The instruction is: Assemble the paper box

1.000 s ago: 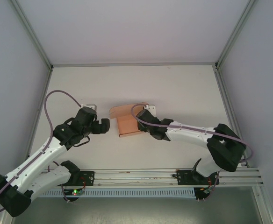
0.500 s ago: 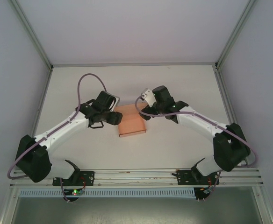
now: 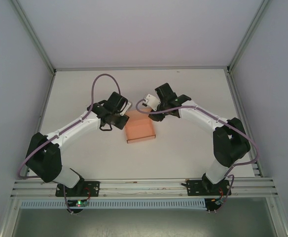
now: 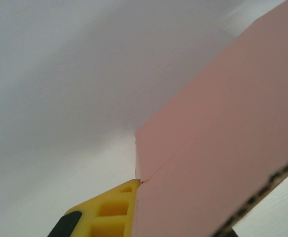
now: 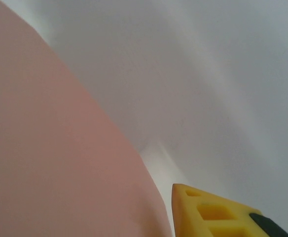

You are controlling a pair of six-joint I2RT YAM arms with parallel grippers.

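The salmon-pink paper box [image 3: 140,130] lies on the white table [image 3: 198,94] as a small flat rectangular box. My left gripper [image 3: 123,120] is at its far left corner and my right gripper [image 3: 156,111] at its far right corner. In the left wrist view the box card [image 4: 223,138] hides one finger, while the yellow fingertip [image 4: 112,210] touches the card's edge. In the right wrist view the card [image 5: 45,148] takes up the left, and a yellow fingertip [image 5: 208,212] stands a small gap away from it; the other finger is hidden.
A metal rail [image 3: 144,185] with both arm bases runs along the near edge. Grey enclosure walls [image 3: 16,98] close in the left, right and back. Purple cables [image 3: 97,86] loop above both arms.
Both arms have swung from beside the box to its far corners. The box still looks open.
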